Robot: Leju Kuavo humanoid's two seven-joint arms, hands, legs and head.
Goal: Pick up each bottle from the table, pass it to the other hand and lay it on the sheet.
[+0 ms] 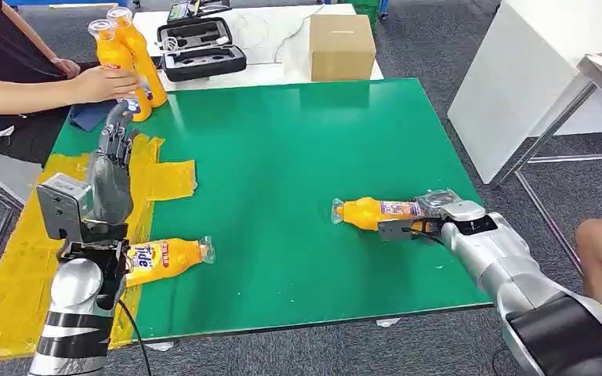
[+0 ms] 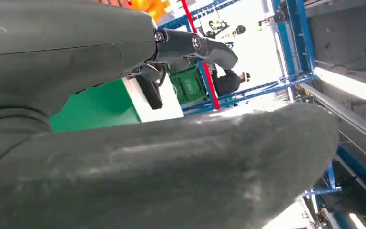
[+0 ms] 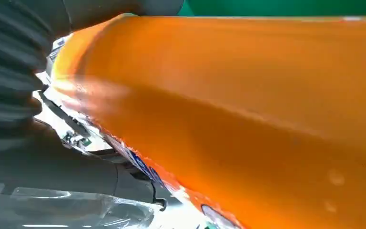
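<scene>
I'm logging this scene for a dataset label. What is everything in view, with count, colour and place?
Orange plastic bottles: four. One lying on the green table mat, gripped by the right hand; one lying at the yellow sheet's edge; two upright at the far left corner, held by a person.
Green table mat: one, covering the table.
Yellow sheet: one, left side of the table.
Black open case: one, far table.
Brown cardboard box: one, far table.
Person's hand: on the upright bottles.
Left hand: raised, fingers apart, holding nothing.
Right hand: around the lying bottle.

Four orange bottles, one cardboard box
</scene>
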